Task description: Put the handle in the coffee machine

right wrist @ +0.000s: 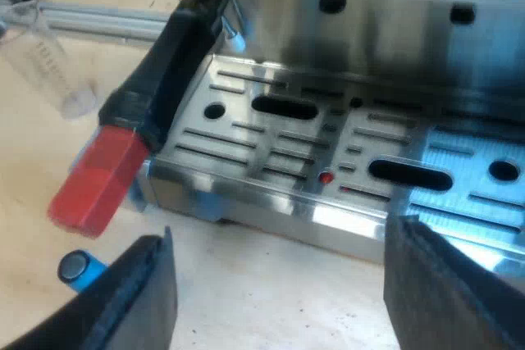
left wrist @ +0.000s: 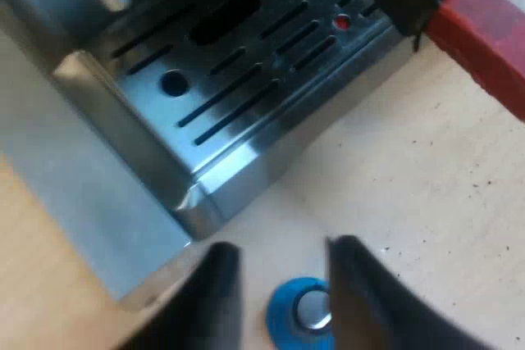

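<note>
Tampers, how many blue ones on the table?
1: the round blue tamper stands on the light wooden table beneath the open left pincer, near the dark handle's red end. Others may be hidden.

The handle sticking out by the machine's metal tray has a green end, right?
Not green. The handle ends in red, as the right wrist view shows. It does stick out by the machine's metal tray.
</note>
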`<act>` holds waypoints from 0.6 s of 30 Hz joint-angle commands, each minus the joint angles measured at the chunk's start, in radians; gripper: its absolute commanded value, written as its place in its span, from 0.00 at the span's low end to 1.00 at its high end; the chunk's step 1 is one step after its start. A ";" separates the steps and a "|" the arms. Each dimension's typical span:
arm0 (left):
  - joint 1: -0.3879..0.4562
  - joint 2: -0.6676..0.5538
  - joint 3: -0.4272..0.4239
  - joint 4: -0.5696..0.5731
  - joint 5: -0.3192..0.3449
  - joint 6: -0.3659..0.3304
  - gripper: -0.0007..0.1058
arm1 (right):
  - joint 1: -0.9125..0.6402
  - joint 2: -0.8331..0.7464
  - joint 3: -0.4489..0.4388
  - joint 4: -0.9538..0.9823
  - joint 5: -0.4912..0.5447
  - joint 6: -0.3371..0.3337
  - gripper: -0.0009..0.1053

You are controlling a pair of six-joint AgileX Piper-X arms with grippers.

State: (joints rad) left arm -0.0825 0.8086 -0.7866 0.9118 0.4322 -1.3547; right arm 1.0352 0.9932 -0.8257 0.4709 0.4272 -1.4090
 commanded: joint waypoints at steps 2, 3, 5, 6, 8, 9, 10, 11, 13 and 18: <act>0.044 -0.065 -0.038 0.027 -0.002 -0.016 0.55 | -0.045 -0.003 -0.044 0.032 -0.049 -0.042 0.55; 0.065 -0.092 -0.058 0.027 -0.002 -0.028 0.55 | -0.077 -0.003 -0.085 0.070 -0.075 -0.068 0.55; 0.089 -0.116 -0.091 0.027 -0.002 -0.040 0.55 | -0.110 -0.003 -0.134 0.119 -0.073 -0.099 0.55; 0.100 -0.127 -0.112 0.027 -0.002 -0.040 0.55 | -0.118 -0.003 -0.145 0.132 -0.073 -0.107 0.55; 0.117 -0.144 -0.162 0.025 -0.002 -0.054 0.55 | -0.173 -0.003 -0.228 0.225 -0.073 -0.186 0.55; 0.122 -0.145 -0.188 0.025 -0.002 -0.070 0.55 | -0.197 -0.003 -0.261 0.257 -0.073 -0.205 0.55; 0.126 -0.145 -0.211 0.025 -0.002 -0.077 0.55 | -0.214 -0.003 -0.281 0.280 -0.073 -0.214 0.55; 0.128 -0.145 -0.222 0.025 -0.002 -0.079 0.55 | -0.253 -0.005 -0.315 0.303 -0.073 -0.221 0.55; 0.133 -0.145 -0.283 0.025 -0.002 -0.127 0.55 | -0.313 -0.010 -0.352 0.316 -0.073 -0.244 0.55; 0.132 -0.156 -0.353 -0.002 -0.002 -0.140 0.55 | -0.583 -0.054 -0.394 0.320 -0.196 -0.272 0.55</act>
State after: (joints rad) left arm 0.0475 0.6695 -1.1163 0.9332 0.4322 -1.4696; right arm 0.5429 0.9646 -1.2093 0.7864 0.2845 -1.6612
